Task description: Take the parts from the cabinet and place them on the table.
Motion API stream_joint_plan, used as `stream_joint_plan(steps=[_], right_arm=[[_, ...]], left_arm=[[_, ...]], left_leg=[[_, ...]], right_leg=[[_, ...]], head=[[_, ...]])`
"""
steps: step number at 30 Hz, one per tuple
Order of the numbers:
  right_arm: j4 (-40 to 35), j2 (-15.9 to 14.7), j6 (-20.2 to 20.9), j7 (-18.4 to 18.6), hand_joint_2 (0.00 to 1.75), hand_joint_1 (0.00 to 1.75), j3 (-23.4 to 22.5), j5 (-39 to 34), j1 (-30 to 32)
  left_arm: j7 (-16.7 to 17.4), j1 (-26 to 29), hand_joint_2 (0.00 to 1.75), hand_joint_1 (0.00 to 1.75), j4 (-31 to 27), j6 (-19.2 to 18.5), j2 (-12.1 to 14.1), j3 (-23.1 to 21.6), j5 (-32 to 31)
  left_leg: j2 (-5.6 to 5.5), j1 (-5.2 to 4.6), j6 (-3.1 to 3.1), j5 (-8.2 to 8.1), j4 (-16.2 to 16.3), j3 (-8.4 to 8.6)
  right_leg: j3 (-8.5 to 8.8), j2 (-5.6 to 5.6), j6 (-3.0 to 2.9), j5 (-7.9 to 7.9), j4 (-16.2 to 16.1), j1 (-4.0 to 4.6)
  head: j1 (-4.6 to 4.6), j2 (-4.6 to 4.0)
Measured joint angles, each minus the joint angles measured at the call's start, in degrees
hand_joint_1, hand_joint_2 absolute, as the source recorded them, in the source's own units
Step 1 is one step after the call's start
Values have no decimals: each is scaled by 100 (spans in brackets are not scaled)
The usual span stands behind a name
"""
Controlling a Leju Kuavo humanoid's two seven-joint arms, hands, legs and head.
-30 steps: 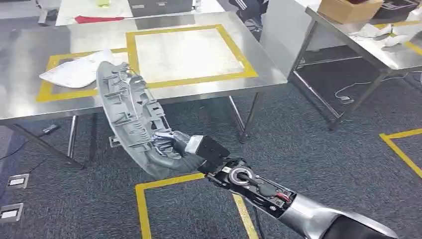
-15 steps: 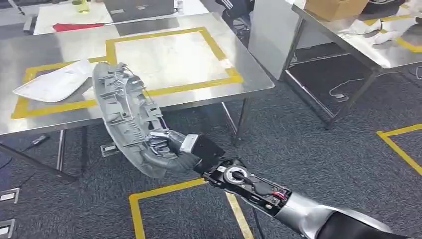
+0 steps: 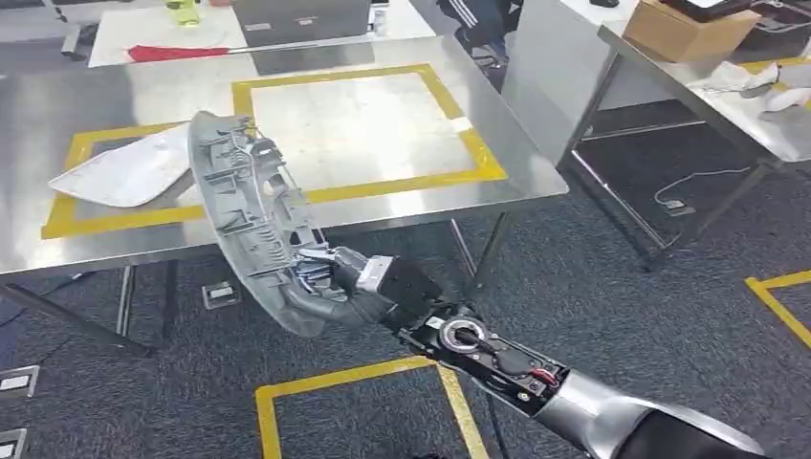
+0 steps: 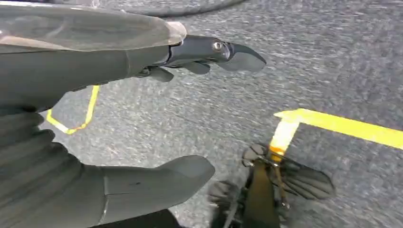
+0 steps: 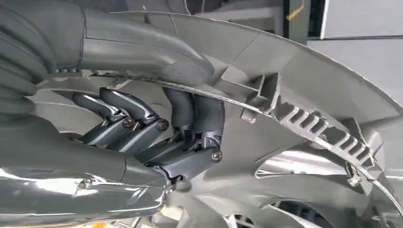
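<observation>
A long curved grey plastic part (image 3: 251,215) with ribs and clips stands tilted upright in front of the steel table (image 3: 115,100). My right hand (image 3: 335,287) grips its lower end; in the right wrist view the fingers (image 5: 157,128) curl over the part's (image 5: 304,118) edge with the thumb on the other side. The part's top overlaps the table's near edge in the head view. A white flat part (image 3: 124,174) lies on the table's left, inside a yellow-taped outline. My left hand (image 4: 119,118) hangs over the carpet, fingers apart and holding nothing.
A larger yellow-taped square (image 3: 359,120) marks the table's middle. A second steel table (image 3: 765,105) with a cardboard box (image 3: 684,29) stands to the right. Yellow tape lines (image 3: 335,382) cross the dark carpet below my arm. A red object (image 3: 172,52) lies behind the table.
The whole view has shifted: the table now sits slightly lower and further right in the picture. My right hand still grips the grey part, held a little higher against the table edge.
</observation>
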Motion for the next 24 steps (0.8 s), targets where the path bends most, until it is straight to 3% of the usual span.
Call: stream_joint_plan(steps=[1,2,3,5,6,7,8,10,11,12,14,16,17,18,19,21,22,23,24], right_arm=[[0,0,-9,0,175,175,-2,27,-50],[7,0,-26,-7,175,175,-15,53,-110],[9,9,-31,-7,175,175,-20,70,-164],[0,35,-57,-17,175,175,-46,77,-208],[0,42,-57,-13,175,175,-46,77,-223],[2,57,-66,-4,175,175,-48,81,-229],[7,65,-76,-4,175,175,-55,83,-261],[20,90,-83,-7,175,175,-55,83,-346],[33,96,-101,-11,175,175,-55,83,-380],[57,98,-107,-11,175,175,-55,83,-407],[109,125,-112,-7,175,175,-55,88,-447],[160,179,-114,-4,175,175,-55,90,-506],[179,184,-116,-7,175,175,-55,90,-547],[199,197,-116,-18,175,175,-55,92,-582],[219,219,-122,-15,175,175,-57,92,-613],[253,245,-124,-13,175,175,-57,92,-643],[271,251,-125,-7,175,175,-61,92,-645],[293,254,-122,-9,175,175,-61,92,-677],[313,260,-127,-11,175,175,-61,92,-707]], left_arm=[[0,1,175,0,-2,0,-7,0,-4],[0,-20,175,0,0,2,-9,0,-4],[0,-36,175,0,0,2,-7,0,-4],[0,-32,175,0,0,2,-7,0,-4],[0,-31,175,0,0,2,-4,0,-4],[0,-32,175,0,-2,4,2,0,0],[-2,-38,175,0,-2,4,-9,0,-4],[-2,-48,175,0,-2,4,-13,0,-4],[-2,-38,175,0,-2,4,-15,0,-4],[-2,-31,175,0,-2,7,-15,0,-4],[-2,-25,175,0,-2,22,-15,0,0],[-2,-26,175,0,0,35,-2,0,-2],[0,-23,175,0,0,37,20,0,-2],[-2,-34,175,0,0,37,17,0,-4],[-2,-35,175,0,0,37,13,0,-4],[-2,-33,175,0,0,37,7,0,-4],[-2,-16,175,0,-2,35,-7,-2,-4],[-2,-17,175,0,-2,37,0,-2,-4],[-2,-30,175,0,-2,37,4,-2,-4]], left_leg=[[2,-1,-23,-57,-4,42],[-2,-14,-50,-81,33,80],[0,-16,-88,-106,34,26],[-2,-32,-141,-94,48,52],[-3,-27,-165,-120,38,89],[21,-10,-186,-136,197,21],[27,-9,-219,-174,632,-235],[28,9,-275,-476,1575,-871],[28,9,-288,-641,1919,-1134],[27,8,-282,-661,2015,-1278],[27,6,-247,-281,1467,-1184],[30,-19,-144,448,353,-801],[27,-63,-83,605,23,-747],[34,-74,-92,408,39,-736],[25,-85,-62,503,24,-714],[30,-41,-12,459,5,-637],[25,-5,1,450,-37,-540],[27,1,37,417,-48,-476],[26,1,51,387,-52,-449]], right_leg=[[98,-2,-10,402,-464,-4],[99,-1,-2,258,-550,32],[159,4,-65,227,-648,37],[213,17,-148,279,-658,52],[296,35,-177,293,-685,16],[359,30,-186,287,-731,0],[396,19,-218,266,-746,-6],[435,17,-259,207,-746,2],[474,20,-267,166,-746,8],[533,27,-269,120,-746,10],[663,38,-263,21,-746,24],[798,40,-249,-90,-752,36],[836,41,-230,-136,-738,56],[820,60,-199,-161,-768,60],[815,52,-161,-203,-795,64],[917,52,-108,-203,-741,89],[843,37,-74,-255,-633,75],[703,28,-55,-277,-268,83],[443,23,-33,-380,207,67]], head=[[22,0],[-31,0],[-4,0],[-35,0],[-37,0],[-39,0],[-111,0],[-129,0],[-140,0],[-157,0],[-179,0],[-190,0],[-203,0],[-207,0],[-197,0],[-186,0],[-179,0],[-159,0],[-129,0]])
